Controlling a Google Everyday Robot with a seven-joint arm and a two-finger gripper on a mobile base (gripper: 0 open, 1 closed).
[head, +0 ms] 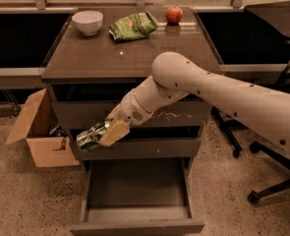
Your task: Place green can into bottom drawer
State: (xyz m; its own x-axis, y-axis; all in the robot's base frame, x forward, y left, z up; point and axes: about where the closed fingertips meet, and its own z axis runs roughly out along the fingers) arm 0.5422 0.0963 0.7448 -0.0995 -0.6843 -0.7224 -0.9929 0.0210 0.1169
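Front of the cabinet, camera view: the gripper (107, 134) hangs level with the middle drawer front (149, 149), towards its left end, with the arm reaching in from the right. The fingers (114, 131) are closed on the green can (89, 137). One tan finger lies across the can's right end, and the other is hidden behind it. The can is held tilted, lying nearly on its side, clear of the worktop (134, 58) and touching nothing else that I can see.

The bottom drawer (137, 226) is pulled well out below, and its box looks bare inside. In the picture the can sits above the drawer's left rear corner – whether it is truly over the opening or just outside the left wall, I cannot tell.

On the worktop, well apart from the can, are a white bowl (87, 22), a green snack bag (132, 26) and an apple (173, 14). A cardboard box (36, 132) stands on the floor to the left.

Progress, as a judgement: the pickup is done, the drawer is open and the carry is mostly complete. Left to do – lower the can into the drawer box and release it.
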